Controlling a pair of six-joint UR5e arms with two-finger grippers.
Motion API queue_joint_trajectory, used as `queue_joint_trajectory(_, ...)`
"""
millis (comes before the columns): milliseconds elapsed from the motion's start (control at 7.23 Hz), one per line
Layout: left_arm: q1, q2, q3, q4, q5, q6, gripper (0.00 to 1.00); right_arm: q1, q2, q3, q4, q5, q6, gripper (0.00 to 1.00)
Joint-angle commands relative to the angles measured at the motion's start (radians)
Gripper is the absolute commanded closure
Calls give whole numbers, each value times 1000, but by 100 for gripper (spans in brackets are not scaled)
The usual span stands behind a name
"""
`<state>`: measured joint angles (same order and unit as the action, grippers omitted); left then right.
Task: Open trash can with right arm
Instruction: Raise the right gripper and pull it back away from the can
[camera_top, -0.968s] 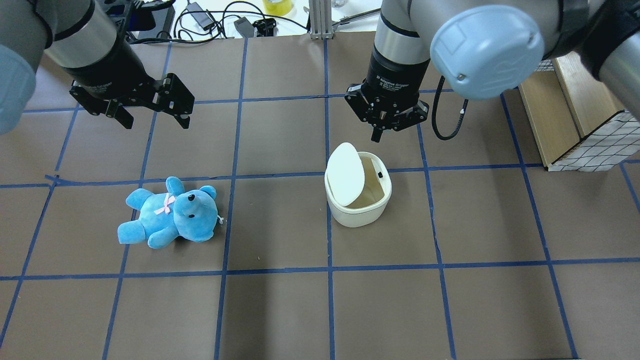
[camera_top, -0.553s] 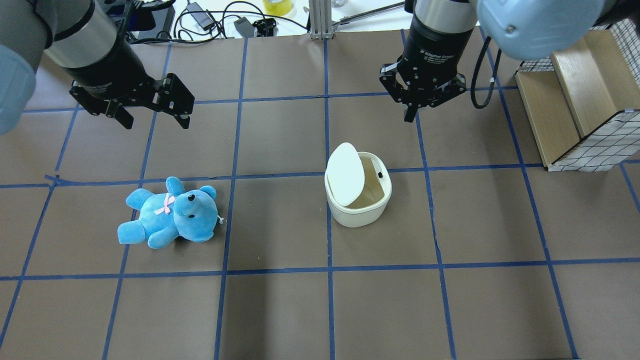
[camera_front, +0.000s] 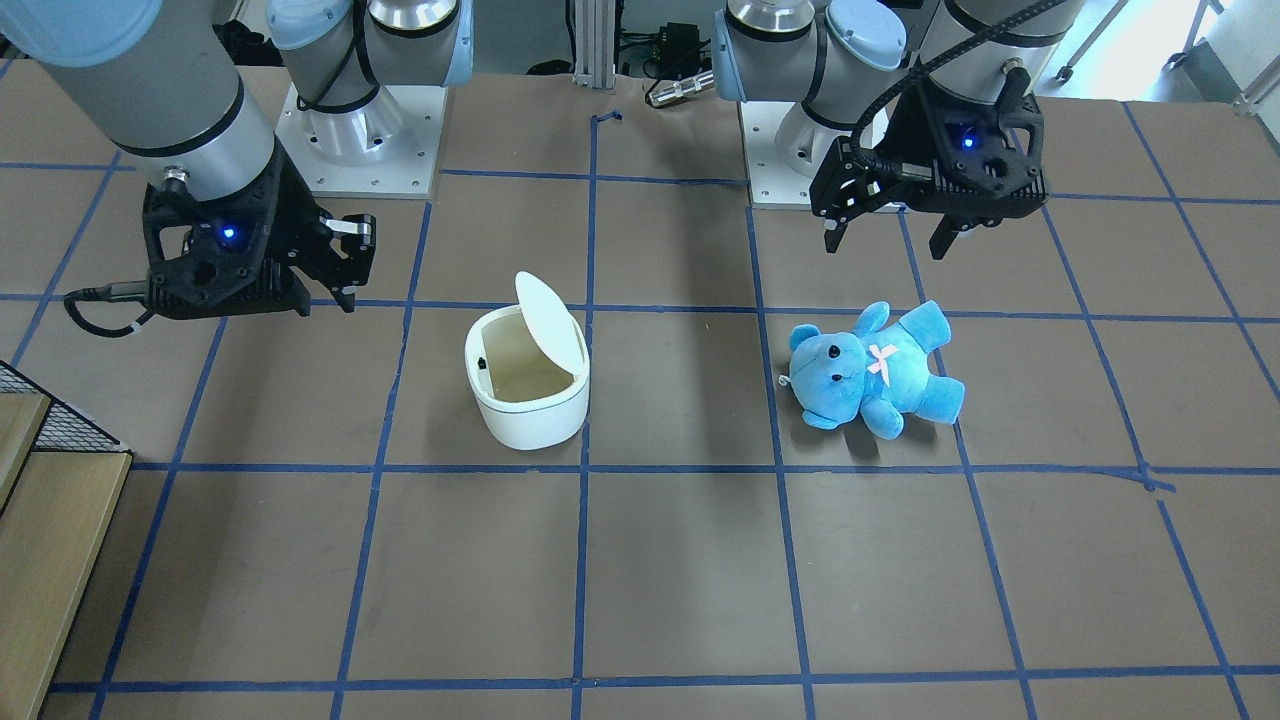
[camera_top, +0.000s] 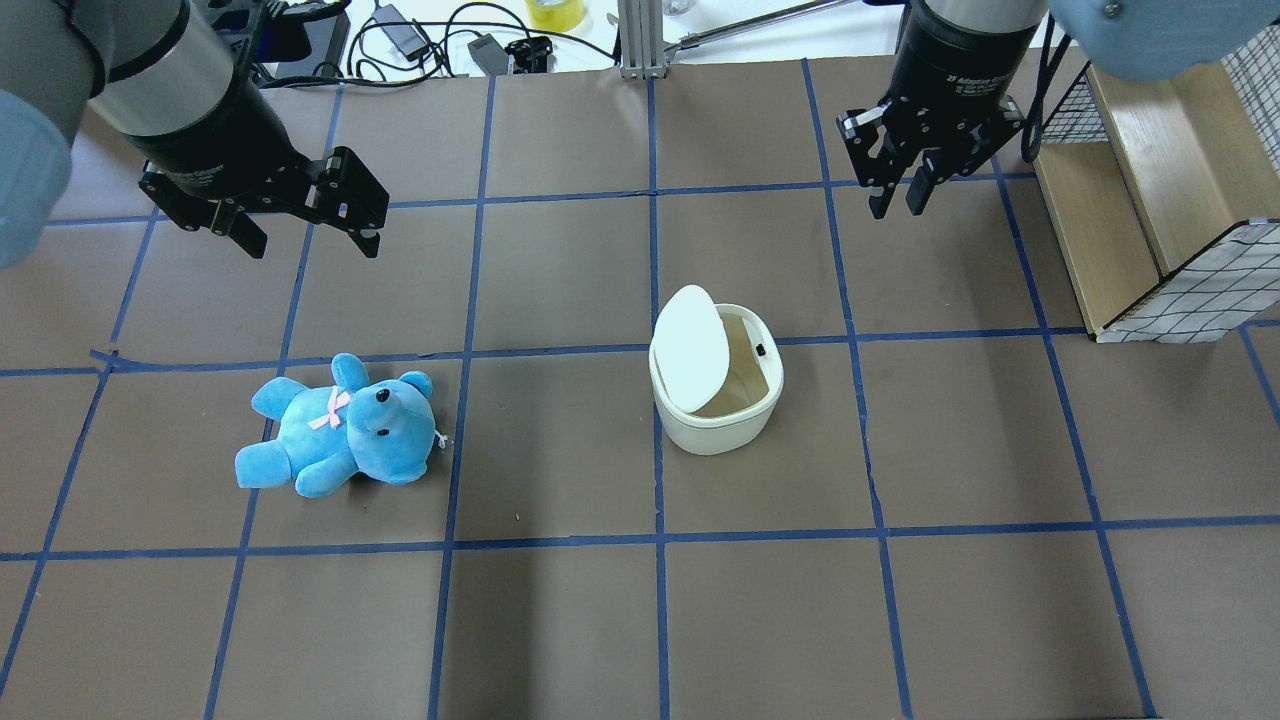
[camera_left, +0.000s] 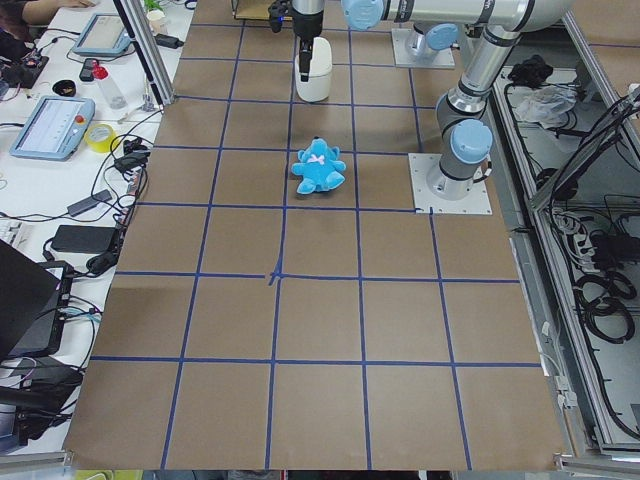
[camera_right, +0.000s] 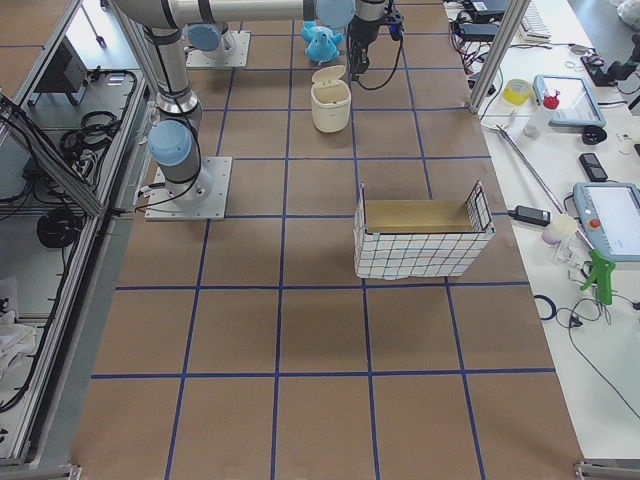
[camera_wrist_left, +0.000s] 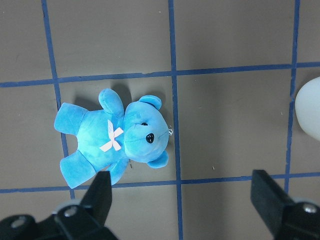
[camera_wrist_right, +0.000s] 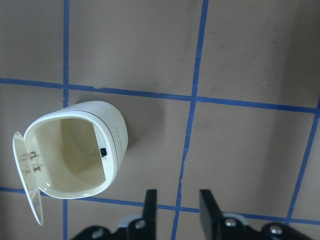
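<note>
The white trash can (camera_top: 715, 425) stands mid-table with its lid (camera_top: 690, 350) swung upright, and the cream inside shows. It also shows in the front view (camera_front: 530, 425) and the right wrist view (camera_wrist_right: 117, 135). My right gripper (camera_top: 897, 208) hangs behind and to the right of the can, well clear of it. It is empty, with its jaws a little apart, as the right wrist view (camera_wrist_right: 179, 200) shows. My left gripper (camera_top: 312, 245) is wide open and empty, above and behind the blue teddy bear (camera_top: 340, 440).
A wire basket with wooden boards (camera_top: 1170, 230) stands at the table's right edge, close to my right arm. Cables and small devices lie along the far edge (camera_top: 420, 40). Blue tape lines grid the brown table.
My right gripper moved from just behind the can to the back right, and its fingers parted slightly. The lid stays up. The left arm and teddy have not moved.
</note>
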<state>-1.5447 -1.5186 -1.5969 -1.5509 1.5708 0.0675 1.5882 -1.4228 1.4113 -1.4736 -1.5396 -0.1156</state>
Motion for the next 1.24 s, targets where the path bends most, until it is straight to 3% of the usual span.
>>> queue_joint_trajectory(0, 0, 0, 0, 0, 0, 0, 0, -68, -1, 1, 6, 6, -111, 0)
queue_joint_trajectory(1106, 0, 0, 0, 0, 0, 0, 0, -66, -11, -34, 36, 2, 213, 0)
